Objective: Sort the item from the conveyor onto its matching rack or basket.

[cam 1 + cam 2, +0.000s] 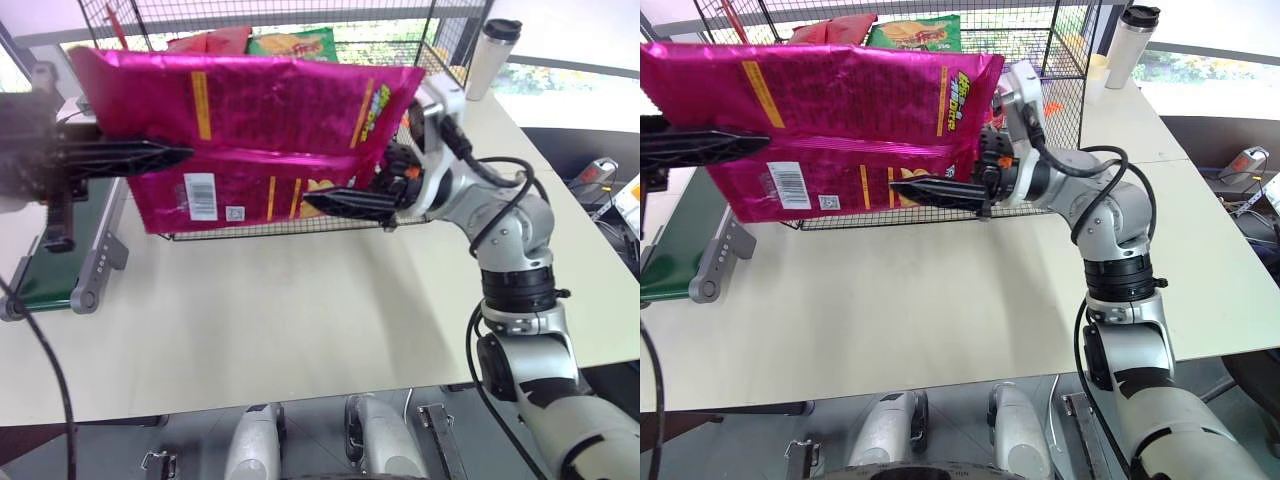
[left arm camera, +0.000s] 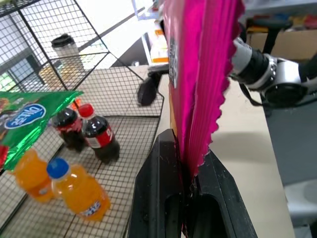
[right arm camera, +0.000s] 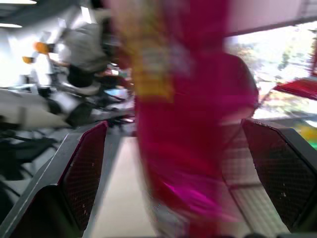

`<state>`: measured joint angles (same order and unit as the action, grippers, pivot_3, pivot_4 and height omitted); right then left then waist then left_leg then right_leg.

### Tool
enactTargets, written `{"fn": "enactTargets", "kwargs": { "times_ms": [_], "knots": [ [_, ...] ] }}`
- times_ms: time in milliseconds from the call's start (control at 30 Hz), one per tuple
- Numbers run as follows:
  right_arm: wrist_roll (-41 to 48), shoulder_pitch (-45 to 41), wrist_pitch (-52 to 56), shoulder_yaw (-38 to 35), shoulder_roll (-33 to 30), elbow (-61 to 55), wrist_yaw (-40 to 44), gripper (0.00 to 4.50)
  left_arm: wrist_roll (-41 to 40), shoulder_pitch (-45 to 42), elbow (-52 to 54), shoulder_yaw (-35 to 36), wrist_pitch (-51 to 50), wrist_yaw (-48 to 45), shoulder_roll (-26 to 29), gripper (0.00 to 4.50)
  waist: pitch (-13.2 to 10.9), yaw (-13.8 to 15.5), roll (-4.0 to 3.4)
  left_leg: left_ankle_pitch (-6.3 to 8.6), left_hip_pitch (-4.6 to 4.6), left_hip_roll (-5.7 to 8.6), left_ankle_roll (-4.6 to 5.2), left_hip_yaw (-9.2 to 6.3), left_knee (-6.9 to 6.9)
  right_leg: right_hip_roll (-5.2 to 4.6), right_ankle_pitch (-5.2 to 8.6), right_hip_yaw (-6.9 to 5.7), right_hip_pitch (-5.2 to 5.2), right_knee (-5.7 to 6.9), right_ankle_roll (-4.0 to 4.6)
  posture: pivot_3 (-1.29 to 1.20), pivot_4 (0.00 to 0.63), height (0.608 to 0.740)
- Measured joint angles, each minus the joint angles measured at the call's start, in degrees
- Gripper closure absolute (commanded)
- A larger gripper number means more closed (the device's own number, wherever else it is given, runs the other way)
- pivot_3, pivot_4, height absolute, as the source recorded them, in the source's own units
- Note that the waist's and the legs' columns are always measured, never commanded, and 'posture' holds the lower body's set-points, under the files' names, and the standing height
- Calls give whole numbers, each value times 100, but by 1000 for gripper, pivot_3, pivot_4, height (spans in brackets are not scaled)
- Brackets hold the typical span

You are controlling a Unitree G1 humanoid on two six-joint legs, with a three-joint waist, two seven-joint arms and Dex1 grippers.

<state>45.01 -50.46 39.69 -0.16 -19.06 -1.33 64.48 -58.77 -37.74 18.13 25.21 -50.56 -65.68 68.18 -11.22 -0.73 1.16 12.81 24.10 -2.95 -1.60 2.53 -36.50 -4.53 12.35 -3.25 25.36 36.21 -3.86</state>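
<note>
Left gripper (image 2: pixel 190 186) clamps the magenta snack bag's (image 1: pixel 250 110) crimped end; right gripper (image 3: pixel 181 168), jaws spread, straddles the opposite end, about to close on it and take it over.

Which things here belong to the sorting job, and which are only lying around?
Job: shiny magenta-pink snack bag, left gripper clamped on it, open right gripper, dark green conveyor belt, black wire-mesh rack.
Lying about: white lidded tumbler, orange soda bottles.
</note>
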Motion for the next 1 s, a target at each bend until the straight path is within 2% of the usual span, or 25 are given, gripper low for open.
{"fn": "enactTargets", "kwargs": {
  "times_ms": [233,433,567,733,767,800,867,1000],
  "knots": [
    [40,68,-1,-50,89,4,-142,4490,113,64,-128,-143,137,11,-24,4500,0,5,0,0,4,0,0,-1,-4,0,0,0,0,0,0,0,150,740],
    [30,96,-4,-33,67,2,-145,4490,171,165,-124,-143,155,219,-124,4500,0,5,0,0,4,0,0,-2,-5,0,0,0,0,0,0,0,150,740],
    [-4,101,-5,-2,31,-2,-218,4500,196,423,-138,-110,127,273,-138,3190,0,0,0,0,4,0,0,-2,-5,0,0,0,1,0,0,0,150,740],
    [-88,127,-7,-1,-98,-64,-320,4500,188,760,-184,79,80,404,-150,1072,0,5,0,0,6,0,0,-2,-5,-1,0,0,2,-1,0,0,150,740],
    [-91,155,-7,-9,-154,-106,-351,4500,201,784,-192,176,118,523,-233,470,0,14,0,0,6,0,0,-2,-5,-1,0,0,1,0,-1,0,150,740],
    [-92,166,-7,-10,-178,-120,-365,4500,202,807,-202,208,125,564,-260,176,0,15,1,0,6,0,0,-3,-6,-1,0,-1,1,0,0,0,150,740],
    [-93,254,8,-48,-283,-260,-490,4500,270,986,-246,347,168,674,-305,176,0,10,0,0,6,0,0,-2,-6,-1,0,0,1,0,-1,0,150,740],
    [-92,617,183,-611,-1019,-795,-1032,4500,460,1547,-503,735,219,917,-524,176,0,34,1,0,14,1,0,-3,-8,-3,1,-1,2,-5,-2,0,150,740]
  ]
}}
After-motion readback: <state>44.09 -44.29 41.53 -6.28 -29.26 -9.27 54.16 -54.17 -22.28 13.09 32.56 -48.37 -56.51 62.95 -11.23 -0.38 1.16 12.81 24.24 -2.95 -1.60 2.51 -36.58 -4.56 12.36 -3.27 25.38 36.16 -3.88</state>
